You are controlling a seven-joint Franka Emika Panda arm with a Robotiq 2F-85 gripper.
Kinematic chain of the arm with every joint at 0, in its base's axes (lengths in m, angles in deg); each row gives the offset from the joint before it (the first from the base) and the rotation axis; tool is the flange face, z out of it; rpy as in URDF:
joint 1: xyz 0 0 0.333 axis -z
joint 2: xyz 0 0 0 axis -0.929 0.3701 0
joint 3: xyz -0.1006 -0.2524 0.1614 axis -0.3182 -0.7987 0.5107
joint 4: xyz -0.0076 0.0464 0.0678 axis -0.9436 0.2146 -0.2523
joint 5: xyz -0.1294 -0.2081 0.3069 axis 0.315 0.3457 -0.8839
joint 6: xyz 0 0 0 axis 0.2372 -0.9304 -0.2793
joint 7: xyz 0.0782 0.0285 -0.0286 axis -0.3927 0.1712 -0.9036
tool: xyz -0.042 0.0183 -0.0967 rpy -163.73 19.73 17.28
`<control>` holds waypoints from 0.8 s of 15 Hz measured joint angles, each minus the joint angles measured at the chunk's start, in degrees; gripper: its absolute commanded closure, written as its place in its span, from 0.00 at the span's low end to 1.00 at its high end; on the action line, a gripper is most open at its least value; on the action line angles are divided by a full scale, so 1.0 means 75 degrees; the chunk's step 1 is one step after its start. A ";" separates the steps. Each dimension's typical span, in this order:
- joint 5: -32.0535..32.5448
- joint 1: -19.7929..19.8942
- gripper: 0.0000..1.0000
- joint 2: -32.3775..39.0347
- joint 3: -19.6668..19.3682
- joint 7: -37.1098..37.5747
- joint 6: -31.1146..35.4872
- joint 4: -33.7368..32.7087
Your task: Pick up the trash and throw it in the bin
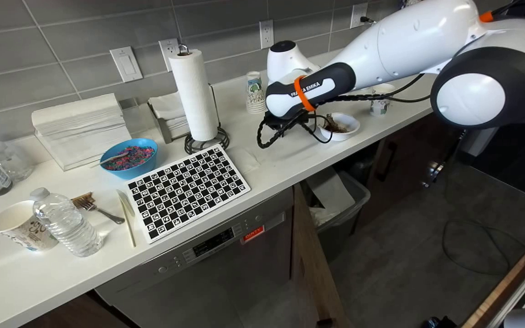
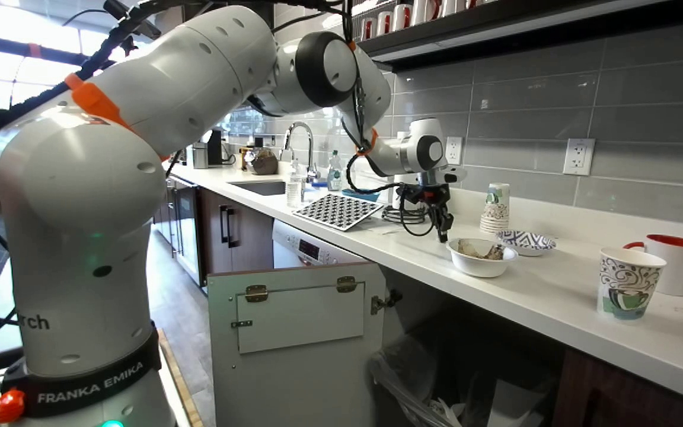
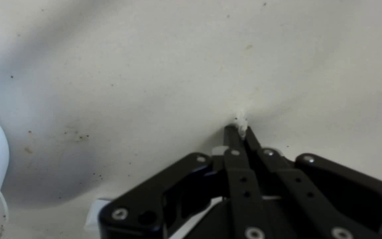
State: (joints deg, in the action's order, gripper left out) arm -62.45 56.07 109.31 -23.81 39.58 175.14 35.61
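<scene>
Grey tile (image 1: 221,36) backs a white counter (image 1: 285,159) dotted with dark specks (image 3: 84,136), a flat surface that offers litter no ledge to be scooped against. Over it the gripper (image 3: 240,129) points down, its fingers (image 3: 231,139) brought almost together, with a small whitish scrap (image 3: 242,122) seemingly pinched between the tips. So narrow a nip suits something this thin: only the tips could get at it. Whether it is plastic or paper is too blurred to tell, and whether it is clear of the counter I cannot say.

Just beside the fingers stands a white bowl (image 2: 481,268) with brown leftovers (image 2: 475,249) in it — near enough that any sideways move should begin with a lift, or the rim may be knocked. A patterned bowl (image 2: 525,240) and a stack of paper cups (image 1: 255,93) sit nearer the tile, probably out of the arm's way.

Lower down, the cabinet door (image 2: 294,379) stands wide, most likely so that the bin (image 1: 360,197) can be reached. That bin is below counter level, well apart from the gripper, a liner (image 2: 404,388) at its rim. One large pale sheet (image 1: 333,196) fills part of its mouth — the drop calls for the free part.
</scene>
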 measured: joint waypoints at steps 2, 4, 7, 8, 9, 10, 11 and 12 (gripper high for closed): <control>0.0000 0.0000 0.99 -0.0083 0.0008 -0.0176 0.0000 0.0007; 0.0000 0.0014 0.99 -0.0271 0.0072 -0.0622 0.0000 0.0100; -0.0019 0.0062 0.99 -0.0761 0.0278 -0.1684 0.0020 0.0549; -0.0065 0.0104 0.99 -0.0969 0.0401 -0.2104 0.0050 0.0781; -0.0133 0.0162 0.99 -0.1189 0.0539 -0.2535 0.0128 0.1054; -0.0198 0.0231 0.99 -0.1414 0.0679 -0.2968 0.0190 0.1342; -0.0278 0.0320 0.99 -0.1643 0.0829 -0.3427 0.0214 0.1644; -0.0368 0.0424 0.99 -0.1871 0.0988 -0.3886 0.0223 0.1938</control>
State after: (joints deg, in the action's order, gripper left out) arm -65.21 59.25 95.28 -16.40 10.43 176.81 50.14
